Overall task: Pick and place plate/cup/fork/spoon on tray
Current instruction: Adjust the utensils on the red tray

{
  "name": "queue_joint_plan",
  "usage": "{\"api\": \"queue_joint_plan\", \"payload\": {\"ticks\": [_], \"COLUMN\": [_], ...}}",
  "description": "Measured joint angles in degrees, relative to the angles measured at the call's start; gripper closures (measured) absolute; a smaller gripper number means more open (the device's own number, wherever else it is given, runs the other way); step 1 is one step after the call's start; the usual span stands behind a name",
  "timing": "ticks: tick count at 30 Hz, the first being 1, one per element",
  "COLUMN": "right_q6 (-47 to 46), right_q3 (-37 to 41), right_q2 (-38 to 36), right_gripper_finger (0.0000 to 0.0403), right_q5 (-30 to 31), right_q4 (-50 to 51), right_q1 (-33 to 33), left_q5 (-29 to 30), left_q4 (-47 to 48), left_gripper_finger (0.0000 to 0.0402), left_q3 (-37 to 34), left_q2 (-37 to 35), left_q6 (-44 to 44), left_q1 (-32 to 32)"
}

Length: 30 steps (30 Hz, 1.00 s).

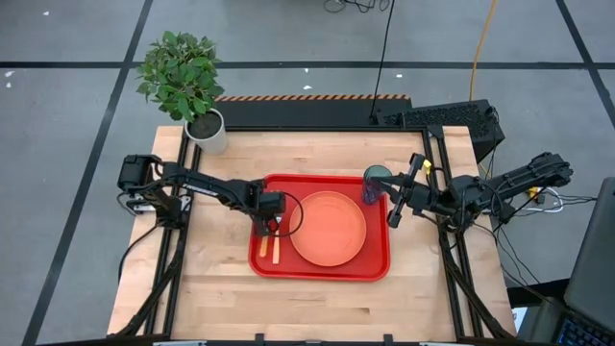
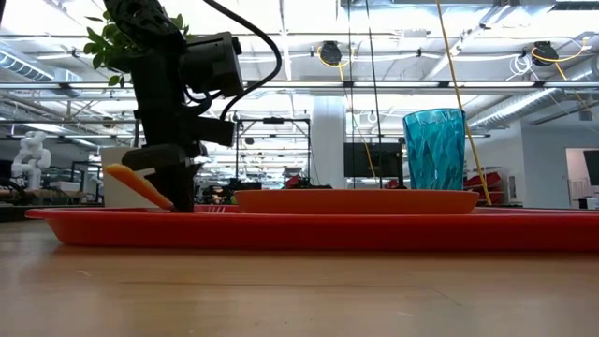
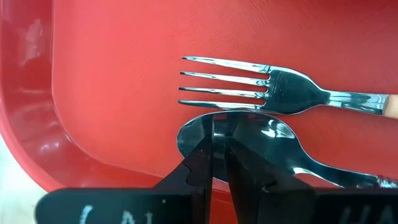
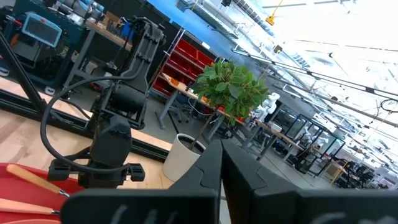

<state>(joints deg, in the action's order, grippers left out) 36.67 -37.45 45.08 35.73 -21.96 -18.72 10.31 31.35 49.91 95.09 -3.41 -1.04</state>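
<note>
Both arms (image 1: 207, 185) are black, jointed links with boxy housings, looped black cables trailing alongside. The left gripper (image 3: 219, 165) has dark wedge-shaped fingers; faint white markings show on its black body.

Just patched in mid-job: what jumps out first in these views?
The big red tray at table centre already carries the orange plate, with the teal cup at its far right corner. The left hand is down at the tray's left edge, pinching the spoon beside the fork. The right hand waits raised, shut.
</note>
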Motion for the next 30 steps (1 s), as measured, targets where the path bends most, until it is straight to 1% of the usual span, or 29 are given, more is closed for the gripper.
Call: {"api": "queue_joint_plan", "payload": {"ticks": [26, 30], "right_q6": [0.0, 0.0], "right_q3": [0.0, 0.0], "right_q2": [0.0, 0.0], "right_gripper_finger": [0.0403, 0.0403], "right_q5": [0.0, 0.0], "right_q4": [0.0, 0.0], "right_q1": [0.0, 0.0], "left_q5": [-0.2, 0.1], "left_q4": [0.4, 1.3], "left_gripper_finger": [0.0355, 0.0355], "left_q3": [0.0, 1.1], "left_q2": [-0.3, -0.3], "left_q6": [-0.8, -1.2], "left_q1": [0.9, 1.1]}}
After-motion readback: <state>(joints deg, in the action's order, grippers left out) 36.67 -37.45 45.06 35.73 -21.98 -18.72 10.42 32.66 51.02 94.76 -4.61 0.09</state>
